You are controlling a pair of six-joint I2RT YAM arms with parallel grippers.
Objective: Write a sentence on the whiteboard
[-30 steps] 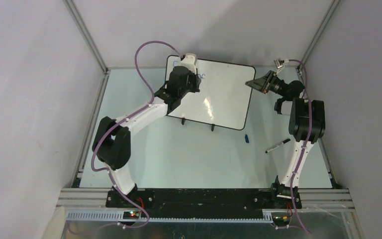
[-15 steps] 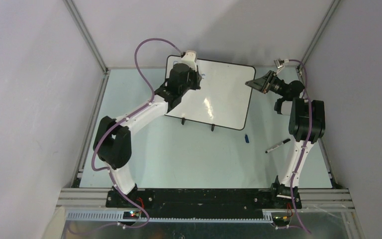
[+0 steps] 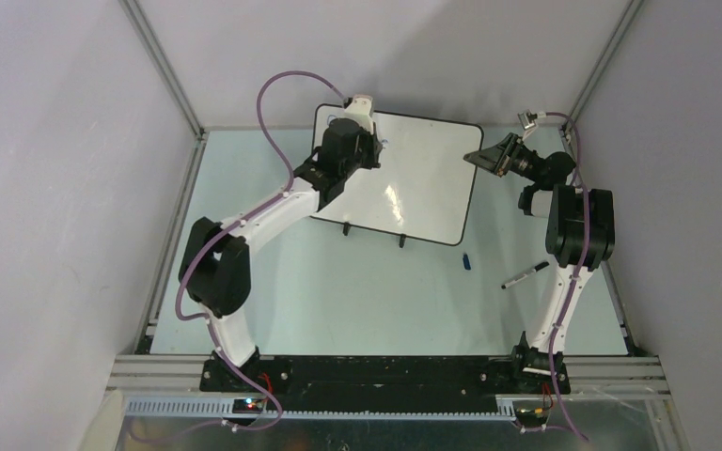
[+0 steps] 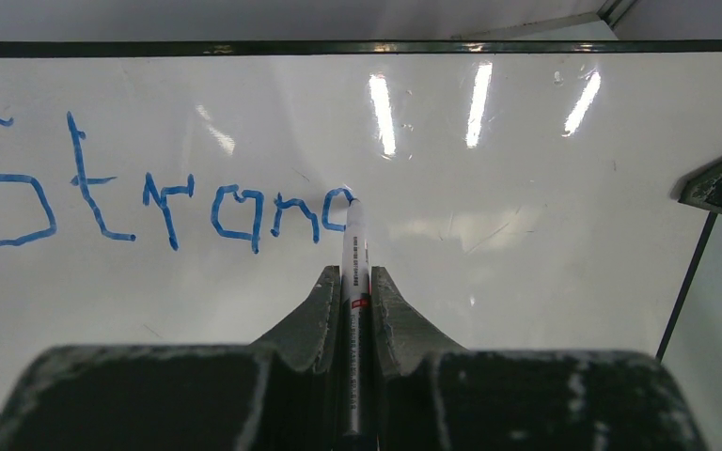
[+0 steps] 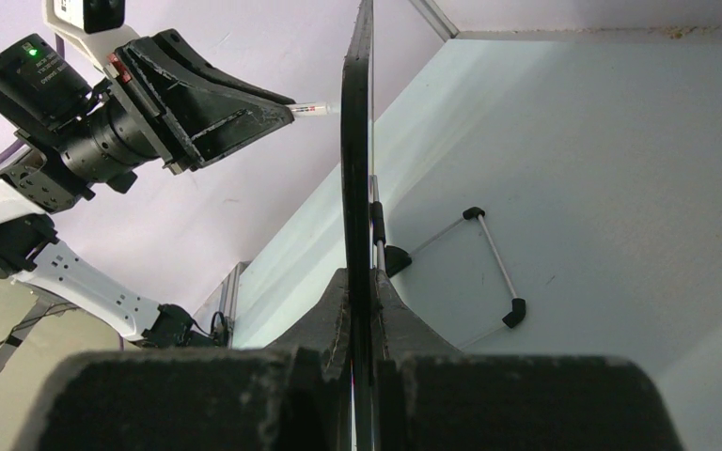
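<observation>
Blue handwriting [image 4: 150, 202] on the whiteboard [image 4: 545, 216] reads "Stran" plus one unfinished letter. The left gripper [image 4: 352, 275] is clenched on a marker [image 4: 354, 235], whose tip touches the end of that writing. The right gripper [image 5: 358, 282] pinches the board's right edge. The board stands at the far side of the table [image 3: 338, 282]. A second marker [image 3: 526, 274] and a blue cap [image 3: 465, 261] lie near the right arm.

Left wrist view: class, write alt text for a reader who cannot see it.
The dark left gripper clamps a thin white marker, its tip touching a glossy white black-rimmed whiteboard. Blue uneven handwriting there reads "Stran" plus an unfinished letter.
</observation>
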